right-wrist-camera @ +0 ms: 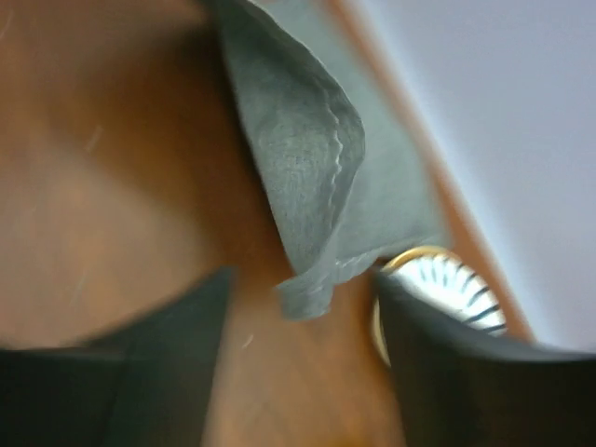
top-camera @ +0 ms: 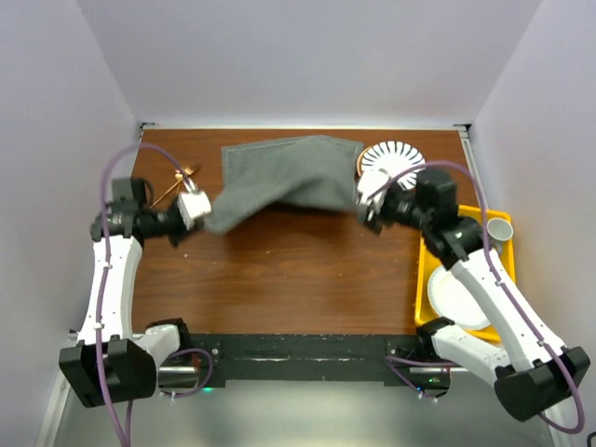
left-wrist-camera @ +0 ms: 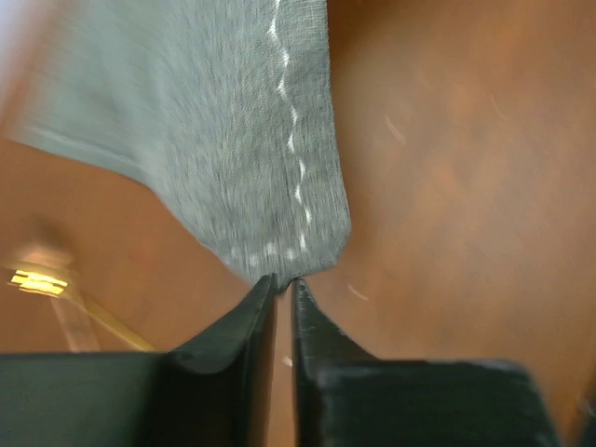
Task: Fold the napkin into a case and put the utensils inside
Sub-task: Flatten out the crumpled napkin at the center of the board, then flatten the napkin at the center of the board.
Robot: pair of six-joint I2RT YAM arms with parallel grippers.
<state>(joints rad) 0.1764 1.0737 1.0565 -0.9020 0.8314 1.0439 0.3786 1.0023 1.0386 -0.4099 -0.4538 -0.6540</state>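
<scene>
The left arm is reaching inward at the frame's left, its tool (left-wrist-camera: 285, 282) nearly together at a corner of the napkin (top-camera: 289, 177); whether it is gripping, I cannot tell. The napkin is stretching across the upper-middle surface (top-camera: 298, 270), with bare wood below it. The right tool (right-wrist-camera: 303, 279) is gaping apart around the napkin's right corner, beside the striped plate (top-camera: 391, 156).

It's a robotics lab bench, boxed in: bare pale walls (top-camera: 56, 74) close off three sides of a wooden table (top-camera: 298, 279). At the bottom of the frame, the left arm (top-camera: 108, 284) and right arm (top-camera: 492, 287) sit bolted to a black rail (top-camera: 298, 352), purple cables (top-camera: 105, 200) looping along them.
</scene>
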